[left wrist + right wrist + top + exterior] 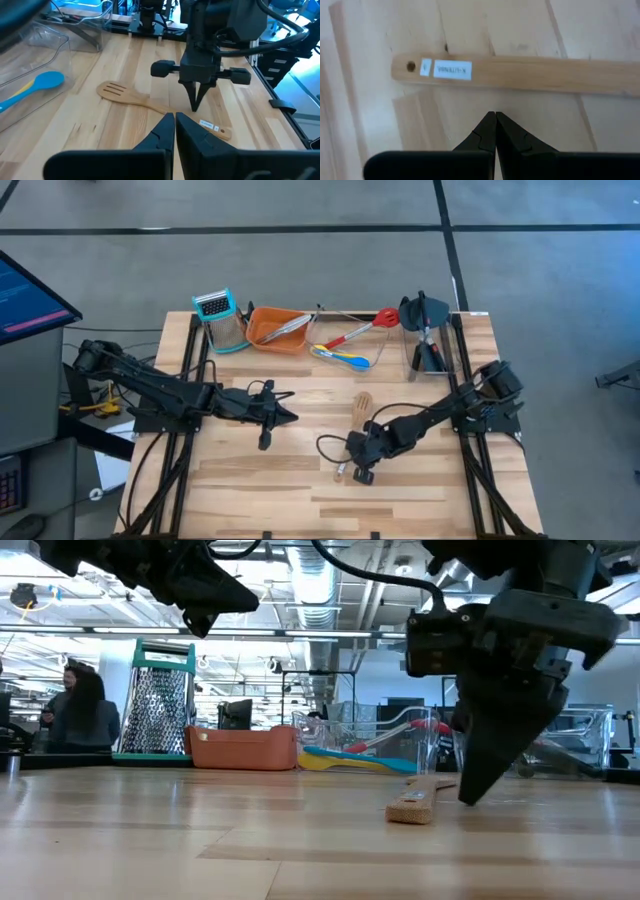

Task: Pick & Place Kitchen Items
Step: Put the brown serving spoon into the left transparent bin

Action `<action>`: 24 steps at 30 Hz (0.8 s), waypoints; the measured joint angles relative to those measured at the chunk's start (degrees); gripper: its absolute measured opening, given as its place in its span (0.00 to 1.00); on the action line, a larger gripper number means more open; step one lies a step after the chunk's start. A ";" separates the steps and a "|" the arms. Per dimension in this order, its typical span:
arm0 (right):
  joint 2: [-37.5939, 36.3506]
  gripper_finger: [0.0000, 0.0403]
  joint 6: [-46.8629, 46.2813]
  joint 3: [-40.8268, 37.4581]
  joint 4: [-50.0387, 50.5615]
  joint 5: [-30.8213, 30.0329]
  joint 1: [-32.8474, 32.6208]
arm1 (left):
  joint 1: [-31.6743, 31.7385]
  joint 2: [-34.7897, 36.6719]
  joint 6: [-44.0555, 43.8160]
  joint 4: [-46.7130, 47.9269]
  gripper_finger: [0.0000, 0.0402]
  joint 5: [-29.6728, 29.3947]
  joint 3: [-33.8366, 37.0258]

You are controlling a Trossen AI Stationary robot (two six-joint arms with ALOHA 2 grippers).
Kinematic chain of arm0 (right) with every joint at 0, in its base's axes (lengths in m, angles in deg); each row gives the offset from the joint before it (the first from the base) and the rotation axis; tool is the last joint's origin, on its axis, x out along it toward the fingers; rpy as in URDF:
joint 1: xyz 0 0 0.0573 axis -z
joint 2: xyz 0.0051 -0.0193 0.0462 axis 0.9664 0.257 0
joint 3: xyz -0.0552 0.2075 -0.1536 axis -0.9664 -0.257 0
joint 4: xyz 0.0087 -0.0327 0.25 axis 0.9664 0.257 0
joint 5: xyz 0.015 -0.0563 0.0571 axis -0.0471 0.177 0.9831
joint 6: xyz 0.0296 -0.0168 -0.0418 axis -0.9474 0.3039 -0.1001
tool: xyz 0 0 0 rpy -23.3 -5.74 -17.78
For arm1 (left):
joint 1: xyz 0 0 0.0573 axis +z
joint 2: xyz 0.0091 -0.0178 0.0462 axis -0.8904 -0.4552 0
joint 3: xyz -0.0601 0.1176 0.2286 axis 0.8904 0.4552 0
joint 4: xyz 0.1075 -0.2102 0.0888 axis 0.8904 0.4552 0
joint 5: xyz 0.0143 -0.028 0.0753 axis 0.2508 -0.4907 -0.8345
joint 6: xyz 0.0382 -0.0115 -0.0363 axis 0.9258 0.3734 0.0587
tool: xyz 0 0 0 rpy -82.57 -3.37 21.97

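A wooden fork-like spatula [357, 420] lies flat on the table's middle, its slotted head [111, 90] toward the far edge and its labelled handle [520, 75] toward the near edge. My right gripper [493, 116] is shut and points steeply down, its tips low over the table just beside the handle, with bare table showing between them. In the low view the right gripper [467, 798] stands right of the handle end [412, 805]. My left gripper [290, 412] is shut, holds nothing, and hovers left of the spatula, pointing toward it.
Along the far edge stand a metal grater [222, 320], an orange tray [268, 332] with silver tongs, a clear bin [375, 355] with red, blue and yellow spoons, and a second clear bin [445, 350] with black spatulas. A person [80, 710] sits beyond the table.
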 joint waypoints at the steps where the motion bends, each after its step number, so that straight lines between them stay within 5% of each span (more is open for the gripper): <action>1: -0.04 0.00 0.00 0.07 0.39 0.02 0.06 | 0.00 0.00 0.00 -0.13 0.00 0.01 0.00; 24: 2.84 0.00 5.64 0.17 -8.73 0.39 8.92 | 0.04 0.00 0.13 -0.40 0.00 0.04 0.00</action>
